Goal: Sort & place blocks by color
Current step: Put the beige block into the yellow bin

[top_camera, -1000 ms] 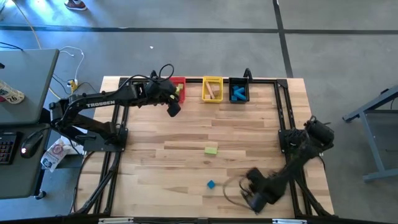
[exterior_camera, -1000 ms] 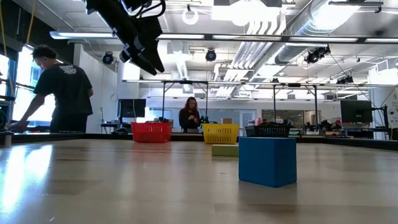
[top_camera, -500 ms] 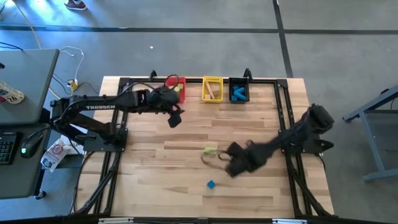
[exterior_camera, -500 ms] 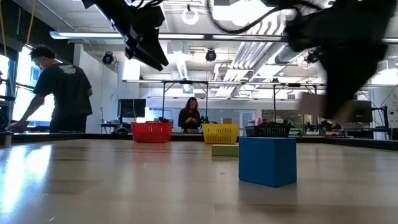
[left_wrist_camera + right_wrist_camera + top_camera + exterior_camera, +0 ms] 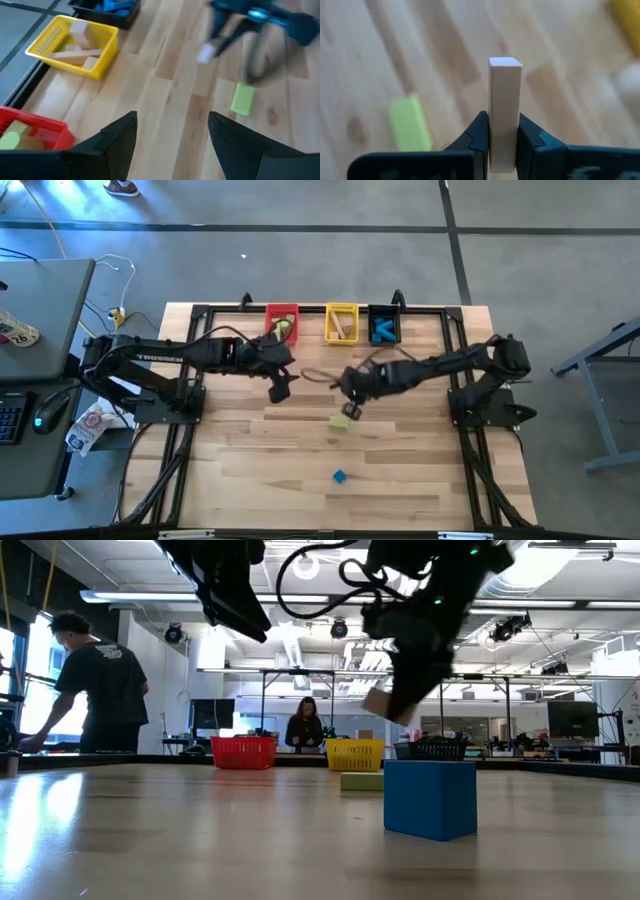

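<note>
My right gripper (image 5: 351, 407) hangs over the middle of the table, shut on a plain tan bar (image 5: 505, 95), just above a light green block (image 5: 340, 421) that lies flat on the wood. A blue cube (image 5: 340, 476) sits nearer the front edge. My left gripper (image 5: 278, 385) hovers open to the left of the green block (image 5: 243, 98), with nothing between its fingers. My right gripper pinches the tan bar's two long sides (image 5: 504, 137) between its two fingers, at one end of the bar. The fingers slant down from the table's right side. The bar runs on past the fingertips to its free end (image 5: 505, 63) and hangs clear of the table (image 5: 385, 705).
Three bins stand in a row at the far edge: a red bin (image 5: 282, 323) with green pieces, a yellow bin (image 5: 341, 323) with tan pieces, a black bin (image 5: 384, 328) with blue pieces. People are in the room beyond the table (image 5: 100, 690).
My right gripper has swung from the near right corner up and toward the table's middle, rolling as it went, with the tan bar staying between its fingers. My left gripper has moved from beside the red bin toward the near edge, still open.
</note>
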Tool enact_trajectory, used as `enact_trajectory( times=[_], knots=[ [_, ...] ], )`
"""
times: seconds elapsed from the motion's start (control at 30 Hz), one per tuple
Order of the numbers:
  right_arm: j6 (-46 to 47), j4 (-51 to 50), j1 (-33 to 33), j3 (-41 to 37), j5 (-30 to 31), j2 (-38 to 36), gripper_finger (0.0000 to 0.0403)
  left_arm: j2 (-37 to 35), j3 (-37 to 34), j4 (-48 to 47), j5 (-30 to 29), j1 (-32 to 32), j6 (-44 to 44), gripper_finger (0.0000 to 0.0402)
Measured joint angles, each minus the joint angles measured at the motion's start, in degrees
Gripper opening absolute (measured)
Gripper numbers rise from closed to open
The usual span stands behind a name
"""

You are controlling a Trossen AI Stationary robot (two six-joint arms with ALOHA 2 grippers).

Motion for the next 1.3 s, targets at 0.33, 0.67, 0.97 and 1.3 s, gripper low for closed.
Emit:
enact_trajectory(
  times=[0.33, 0.67, 0.97, 1.3],
  knots=[
    [-15.07, 16.24, -12.46, 0.04, -2.92, 0.0, 0.0031, 0.0, 0.0, -0.53, -0.08, -3.86, -0.15, 0.0229],
    [-17.35, 28.96, -23.75, 0.05, -2.66, 0.0, 0.0032, 0.01, 0.0, -0.9, -0.28, -5.15, -0.15, 0.0229],
    [-21.76, 34.58, -32.67, 0.07, -3.01, 0.58, 0.0033, 0.01, 0.0, -0.92, -0.42, -5.13, -1.46, 0.0229],
    [-32.45, 35.8, -38.25, 0.09, -11.44, 5.99, 0.0033, 0.02, 0.0, -1.93, -0.44, -5.13, -1.66, 0.0229]
  ],
)
